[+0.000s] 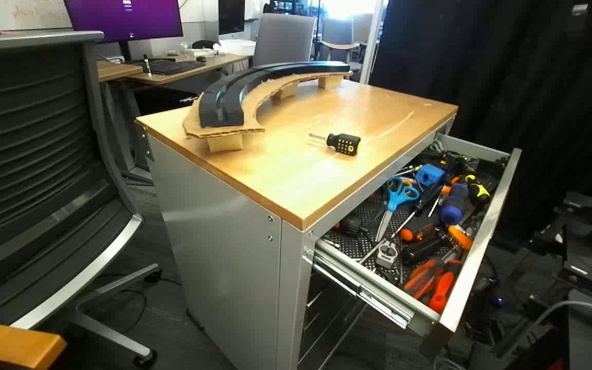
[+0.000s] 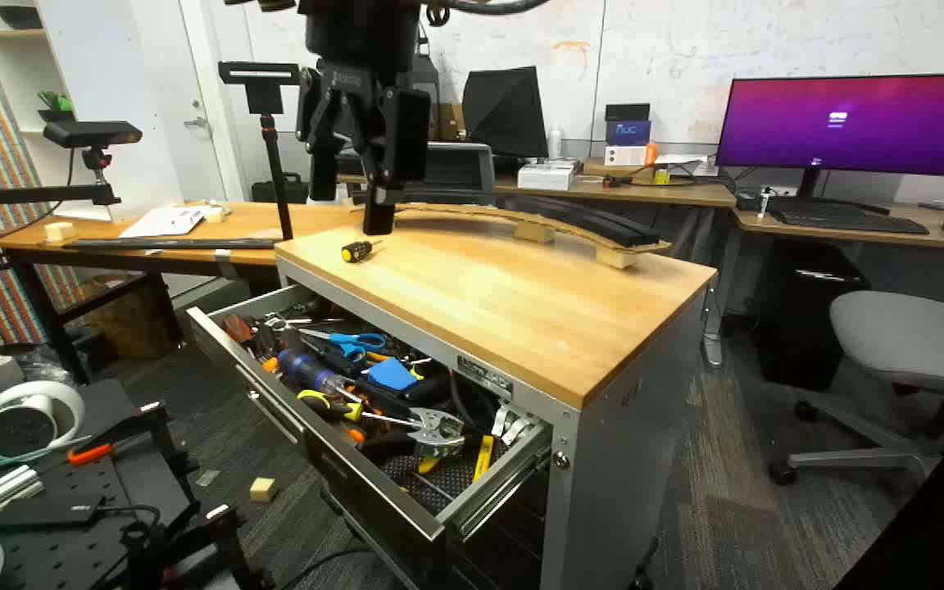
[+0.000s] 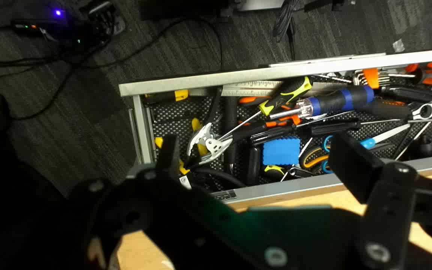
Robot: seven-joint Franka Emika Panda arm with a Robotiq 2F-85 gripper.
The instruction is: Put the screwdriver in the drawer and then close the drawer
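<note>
In an exterior view we found the screwdriver (image 1: 336, 142) on the wooden top (image 1: 285, 174), above and right of the frame's centre, while the gripper (image 3: 257, 153) held nothing, its fingers (image 3: 353, 161) well apart. We judged the screwdriver light and stiff, best pinched across its fat handle (image 1: 347, 144), the thin shaft (image 1: 318, 136) likely slippery.

We see a stubby black-and-yellow screwdriver (image 1: 345, 144) lying on the wooden top (image 1: 275, 159), a shallow pale-grey metal drawer (image 1: 482, 239) open beneath.
</note>
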